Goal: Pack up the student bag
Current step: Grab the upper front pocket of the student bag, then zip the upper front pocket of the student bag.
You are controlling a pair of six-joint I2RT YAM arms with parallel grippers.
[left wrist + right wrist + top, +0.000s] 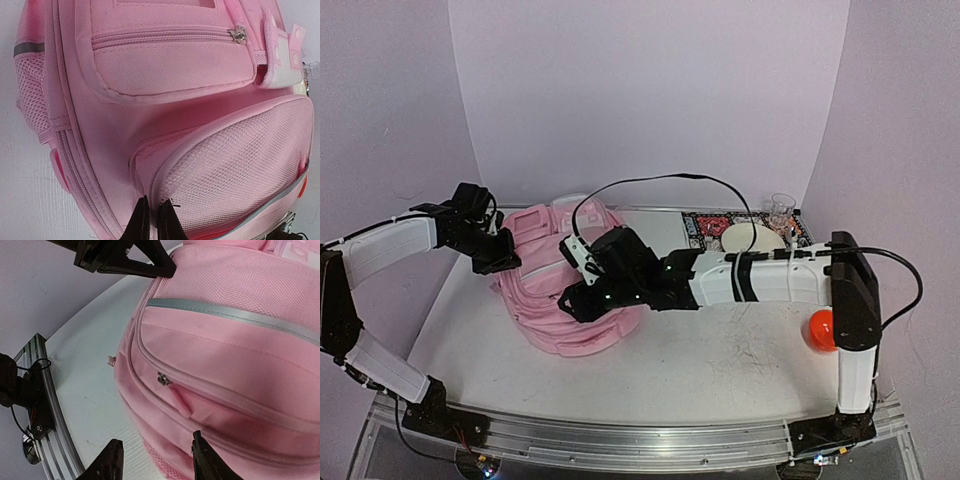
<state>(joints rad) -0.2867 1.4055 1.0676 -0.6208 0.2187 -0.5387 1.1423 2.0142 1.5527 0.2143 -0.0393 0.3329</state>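
So, starting at the near edge: both arm bases are bolted to the aluminium rail (620,440) along the front of the white table (720,360). The right arm reaches in low from the right side, and the right gripper (156,462) is wide open. In its wrist view the two black fingers (107,462) stand well apart over the bag's near edge and don't clamp anything. The student bag (545,305) lies left of centre on the table, front side up, and it's easily the biggest thing there. From the right wrist you can see a small metal zipper pull (162,379) sitting on one of the curved zip lines, with a grey reflective strip (225,315) running across the fabric above it. A bit further back, the left arm comes in from the left, and the left gripper (154,222) is pinched nearly together right on the rim of the mesh pocket (235,165). There's only a sliver of gap, and it looks like it's nipping the pocket's edge. Off to the right, an orange ball (819,328) peeks out beside the right arm's upright link. At the far edge there's a patterned tray (705,226) with a cream round thing (750,240) on it and a clear glass (781,208) just behind.
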